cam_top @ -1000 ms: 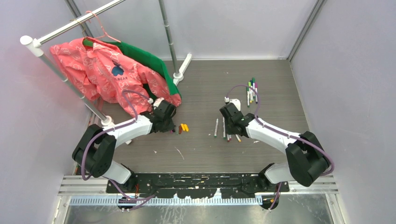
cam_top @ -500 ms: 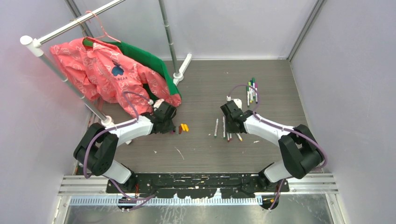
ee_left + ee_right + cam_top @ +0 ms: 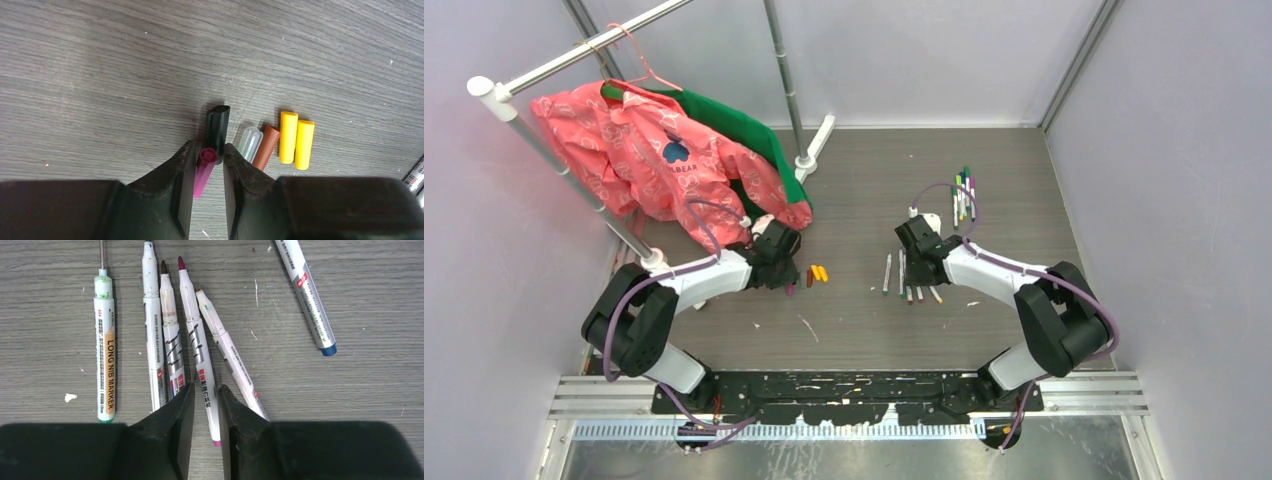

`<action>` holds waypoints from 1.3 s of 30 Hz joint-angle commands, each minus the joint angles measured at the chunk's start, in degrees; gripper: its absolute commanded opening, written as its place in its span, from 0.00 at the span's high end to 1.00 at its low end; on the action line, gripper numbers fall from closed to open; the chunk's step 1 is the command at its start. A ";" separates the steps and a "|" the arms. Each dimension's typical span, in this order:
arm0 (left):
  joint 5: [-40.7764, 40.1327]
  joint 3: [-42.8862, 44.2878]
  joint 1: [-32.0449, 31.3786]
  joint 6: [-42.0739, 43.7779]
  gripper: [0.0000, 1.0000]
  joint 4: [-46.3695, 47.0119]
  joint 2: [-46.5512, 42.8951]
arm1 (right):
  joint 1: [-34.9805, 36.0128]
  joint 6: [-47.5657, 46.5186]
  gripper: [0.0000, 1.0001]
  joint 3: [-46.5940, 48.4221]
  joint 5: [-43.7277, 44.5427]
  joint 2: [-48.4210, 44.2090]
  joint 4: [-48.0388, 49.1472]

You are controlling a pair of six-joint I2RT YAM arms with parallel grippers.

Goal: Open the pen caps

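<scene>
- left gripper (image 3: pixel 208 146): jaws only slightly parted, low over the table (image 3: pixel 100 75). The magenta cap (image 3: pixel 204 172) sits in the gap with daylight on one side, so it reads as resting there, not clamped.
- Just past the tips, lower centre of the left wrist view: black cap (image 3: pixel 218 125), then rightward the clear cap (image 3: pixel 249 141), brown cap (image 3: pixel 266 146) and two yellow caps (image 3: pixel 287 136), all side by side. Looks like a deliberate pile for pulled caps.
- right gripper (image 3: pixel 206 387): jaws narrowly apart, straddling the magenta-tipped pen (image 3: pixel 192 335), which lies flat. No squeeze visible.
- That pen lies in a row of bare-nib barrels, brown-tipped pen (image 3: pixel 170 340) on its left. Barrels are parked well apart from the caps.
- Top view, upper right: bunch of capped pens (image 3: pixel 964 195). My read is that these are the remaining work.
</scene>
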 commanded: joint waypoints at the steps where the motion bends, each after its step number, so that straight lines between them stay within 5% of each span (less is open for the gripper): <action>1: -0.48 -0.11 0.21 -0.64 0.72 1.83 -1.61 | -0.16 0.43 0.70 1.68 -0.01 -0.72 0.19; 7: -0.74 0.13 0.23 -0.78 0.72 1.07 -3.33 | -0.07 0.29 0.68 2.86 -0.07 -3.55 -1.38; 11: -1.03 0.42 0.19 -0.82 0.58 0.40 -4.88 | -0.02 0.04 0.67 4.67 0.22 -6.39 -3.29; 18: -0.94 0.95 0.22 -0.61 0.53 -0.65 -6.52 | 0.05 0.76 0.63 6.65 1.83 -8.47 -3.90; 23: -0.70 1.53 0.19 -0.19 0.51 -1.05 -8.14 | -0.08 1.10 0.58 9.13 11.76 -9.12 -3.58; 30: 2.20 3.86 0.18 0.89 0.43 0.49 -8.80 | -4.16 -3.62 0.57 17.74 19.12 -3.01 -3.04; 39: 5.02 7.32 0.18 3.07 0.41 1.94 -5.83 | -15.37 -6.97 0.59 25.20 10.28 9.18 0.53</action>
